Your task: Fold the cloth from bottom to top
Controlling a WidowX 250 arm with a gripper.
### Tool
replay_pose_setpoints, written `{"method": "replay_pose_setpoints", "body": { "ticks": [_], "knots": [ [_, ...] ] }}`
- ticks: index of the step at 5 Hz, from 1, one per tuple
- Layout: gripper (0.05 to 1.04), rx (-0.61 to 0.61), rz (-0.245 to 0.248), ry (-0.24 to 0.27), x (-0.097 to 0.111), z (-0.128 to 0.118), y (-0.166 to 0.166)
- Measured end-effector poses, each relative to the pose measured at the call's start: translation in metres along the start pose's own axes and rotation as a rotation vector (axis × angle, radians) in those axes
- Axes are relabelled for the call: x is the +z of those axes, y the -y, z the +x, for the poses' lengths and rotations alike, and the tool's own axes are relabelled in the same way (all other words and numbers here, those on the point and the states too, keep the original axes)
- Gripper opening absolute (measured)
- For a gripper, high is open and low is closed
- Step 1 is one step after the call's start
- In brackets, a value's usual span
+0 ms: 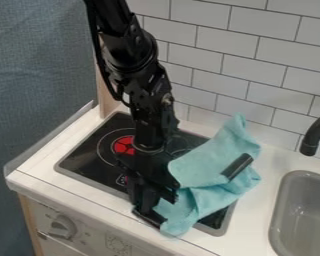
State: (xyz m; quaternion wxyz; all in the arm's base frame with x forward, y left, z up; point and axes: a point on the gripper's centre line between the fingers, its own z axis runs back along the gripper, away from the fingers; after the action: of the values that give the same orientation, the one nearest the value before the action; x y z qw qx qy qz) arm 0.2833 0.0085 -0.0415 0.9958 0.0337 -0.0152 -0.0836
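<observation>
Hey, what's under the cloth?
Part of the black stove: it runs under the cloth, and its corner nearest the sink's front pokes out. Anything else beneath is covered, so I can't tell.

Soft, even light leaves the white surface (257,215) moderately bright, with small dull glints on the black arm (130,52).
</observation>
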Motion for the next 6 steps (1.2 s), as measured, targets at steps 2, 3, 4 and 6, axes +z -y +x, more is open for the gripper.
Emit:
{"method": "replay_pose_setpoints", "body": {
  "ticks": [2,3,4,6],
  "knots": [
    [0.05,-0.027,-0.039,0.024,0.006,0.001,0.006],
    [0.049,-0.043,-0.084,0.053,0.022,0.001,0.013],
    [0.049,-0.087,-0.125,0.067,0.042,0.0,0.019],
    [0.049,-0.126,-0.183,0.094,0.068,0.02,0.025]
  ]
}}
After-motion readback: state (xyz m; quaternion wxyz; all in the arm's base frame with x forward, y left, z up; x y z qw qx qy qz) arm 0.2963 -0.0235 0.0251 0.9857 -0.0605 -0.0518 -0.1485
